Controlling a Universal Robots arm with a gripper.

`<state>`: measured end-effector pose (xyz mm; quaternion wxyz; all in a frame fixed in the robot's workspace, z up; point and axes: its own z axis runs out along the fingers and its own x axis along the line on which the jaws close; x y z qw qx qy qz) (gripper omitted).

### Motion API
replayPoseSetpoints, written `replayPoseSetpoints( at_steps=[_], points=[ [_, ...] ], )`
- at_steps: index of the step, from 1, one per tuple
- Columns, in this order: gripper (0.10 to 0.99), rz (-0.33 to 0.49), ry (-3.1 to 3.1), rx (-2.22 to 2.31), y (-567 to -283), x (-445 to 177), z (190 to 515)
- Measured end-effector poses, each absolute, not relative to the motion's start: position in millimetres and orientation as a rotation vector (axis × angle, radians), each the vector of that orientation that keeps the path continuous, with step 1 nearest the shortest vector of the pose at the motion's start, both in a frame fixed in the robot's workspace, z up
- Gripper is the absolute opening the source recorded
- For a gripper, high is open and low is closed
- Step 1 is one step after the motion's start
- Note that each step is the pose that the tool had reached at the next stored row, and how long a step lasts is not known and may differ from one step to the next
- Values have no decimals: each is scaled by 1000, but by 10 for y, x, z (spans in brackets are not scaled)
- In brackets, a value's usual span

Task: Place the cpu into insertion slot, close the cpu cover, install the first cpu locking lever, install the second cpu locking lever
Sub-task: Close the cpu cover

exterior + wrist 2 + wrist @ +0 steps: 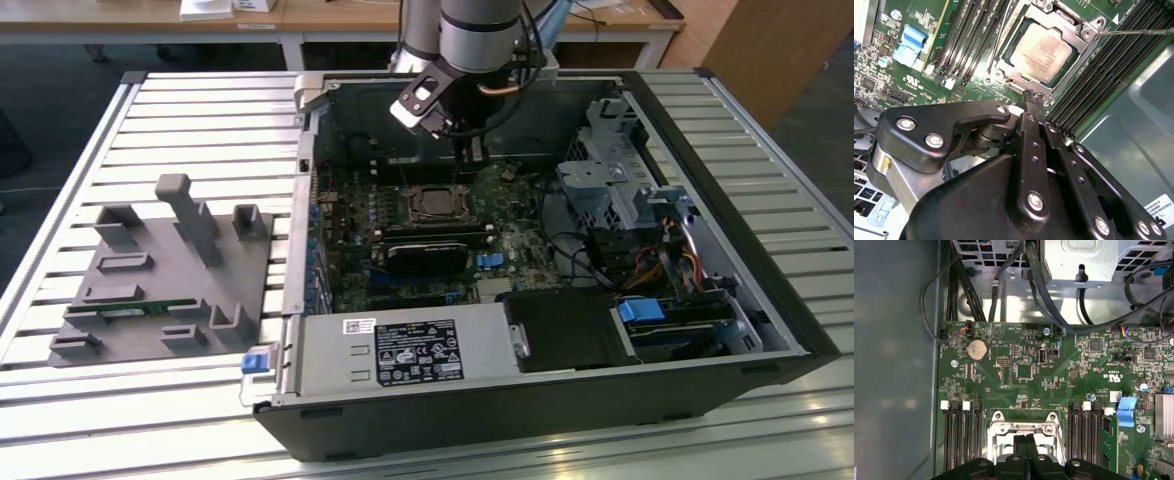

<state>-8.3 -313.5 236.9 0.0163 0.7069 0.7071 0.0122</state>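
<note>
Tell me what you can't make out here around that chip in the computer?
- insertion slot, first wrist view: the claw covers its middle, and the picture's edge cuts off the rest.
- locking lever, second wrist view: it runs out of the picture, so its end is unseen.
- cpu, exterior view: too small to tell whether the levers are latched.

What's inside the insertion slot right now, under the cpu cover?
The cpu lies in it, its silver top showing through the window of the cpu cover, which lies down around it. The contacts beneath are covered by the chip and cannot be seen.
</note>
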Motion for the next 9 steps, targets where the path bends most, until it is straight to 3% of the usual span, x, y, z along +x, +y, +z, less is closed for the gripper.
replayPoseSetpoints(
  at_steps=[9],
  points=[
    [106,37,2199,2198,-3135,-146,2328]
  ],
)
